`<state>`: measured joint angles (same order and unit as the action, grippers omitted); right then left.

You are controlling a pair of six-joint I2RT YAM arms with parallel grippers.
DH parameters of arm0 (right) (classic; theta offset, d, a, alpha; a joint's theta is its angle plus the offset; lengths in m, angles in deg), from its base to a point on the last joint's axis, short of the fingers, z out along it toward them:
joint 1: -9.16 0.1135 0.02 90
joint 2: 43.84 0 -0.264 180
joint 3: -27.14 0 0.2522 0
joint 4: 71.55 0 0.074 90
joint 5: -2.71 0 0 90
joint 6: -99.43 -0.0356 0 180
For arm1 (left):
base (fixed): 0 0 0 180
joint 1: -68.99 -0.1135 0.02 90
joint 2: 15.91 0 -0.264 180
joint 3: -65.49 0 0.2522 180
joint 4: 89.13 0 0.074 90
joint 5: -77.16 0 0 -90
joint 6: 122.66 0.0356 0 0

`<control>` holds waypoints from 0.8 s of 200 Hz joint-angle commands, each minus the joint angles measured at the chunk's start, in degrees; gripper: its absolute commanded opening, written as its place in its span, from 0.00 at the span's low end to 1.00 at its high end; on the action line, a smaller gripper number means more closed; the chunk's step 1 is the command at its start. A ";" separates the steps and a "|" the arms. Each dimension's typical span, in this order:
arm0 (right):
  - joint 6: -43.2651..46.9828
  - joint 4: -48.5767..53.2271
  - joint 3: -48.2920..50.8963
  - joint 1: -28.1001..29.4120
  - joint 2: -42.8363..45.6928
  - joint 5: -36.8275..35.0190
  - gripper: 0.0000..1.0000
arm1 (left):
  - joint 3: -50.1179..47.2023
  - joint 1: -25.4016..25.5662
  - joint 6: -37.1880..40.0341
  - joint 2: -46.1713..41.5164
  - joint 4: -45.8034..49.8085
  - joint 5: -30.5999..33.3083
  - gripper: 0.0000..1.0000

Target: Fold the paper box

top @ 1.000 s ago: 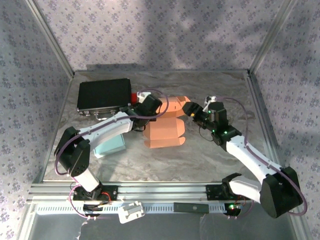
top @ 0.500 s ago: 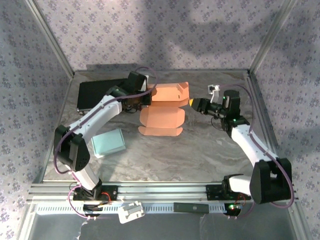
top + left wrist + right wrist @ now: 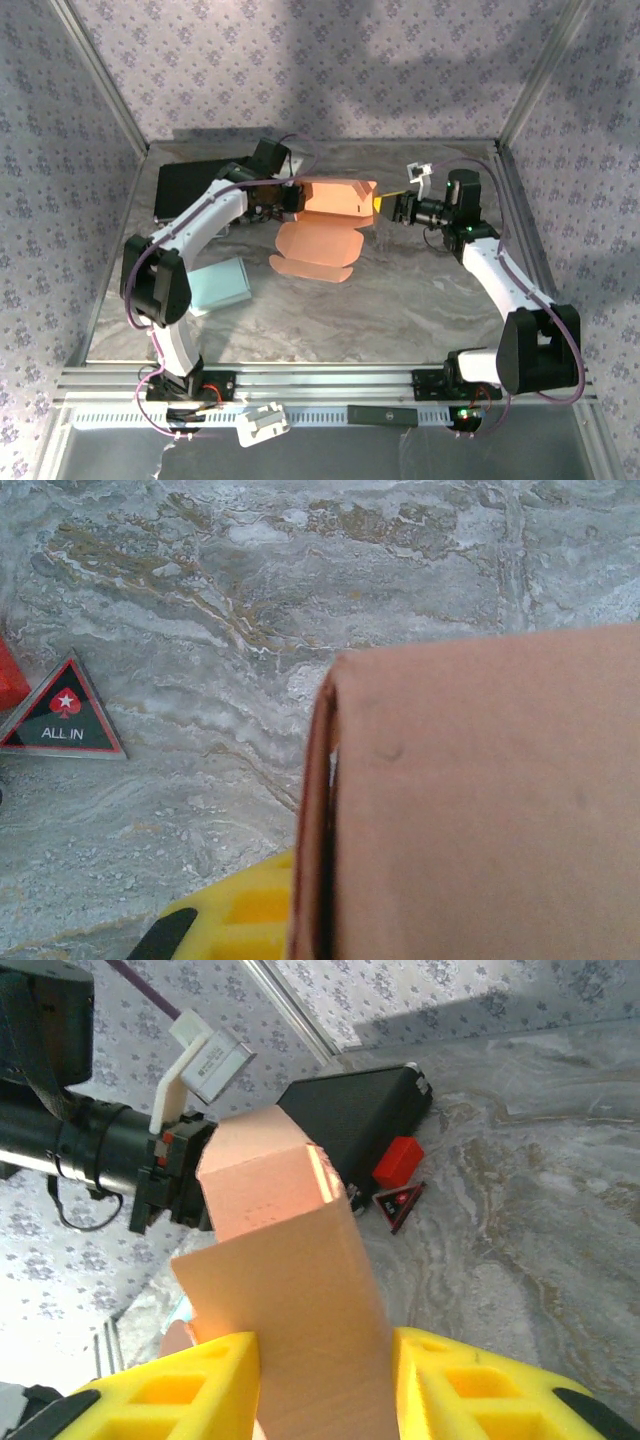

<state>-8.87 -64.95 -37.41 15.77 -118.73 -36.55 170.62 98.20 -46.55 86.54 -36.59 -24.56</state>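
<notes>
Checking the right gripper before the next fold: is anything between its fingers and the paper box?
Nothing visible does. A panel of the paper box sits straight between the yellow fingers of the right gripper. The black case and red block lie beyond it on the table.

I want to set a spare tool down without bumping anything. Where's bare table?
The front strip between the paper box and the near rail is bare, right of the teal box. Crowded: the back middle, where the left gripper holds the paper box and the right gripper is at its right end, and the back left by the black case.
</notes>
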 commanded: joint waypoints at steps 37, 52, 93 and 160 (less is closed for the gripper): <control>2.13 0.78 -0.87 -2.28 -0.24 5.91 0.46 | 5.67 -1.60 5.04 1.98 4.77 -7.26 0.00; 2.63 1.25 -1.74 -1.40 -1.12 7.61 0.45 | 6.54 -1.97 5.49 2.87 5.50 -8.51 0.00; 1.77 -0.08 -1.88 0.04 -1.58 8.82 0.44 | 8.36 -2.45 5.50 4.64 5.85 -8.55 0.00; 4.75 4.18 -4.79 2.99 -2.80 5.47 0.43 | 9.44 -2.37 4.51 5.21 5.65 -8.87 0.00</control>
<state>-6.29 -62.76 -39.90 17.65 -120.99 -30.06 177.70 95.93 -42.16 91.59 -31.76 -31.69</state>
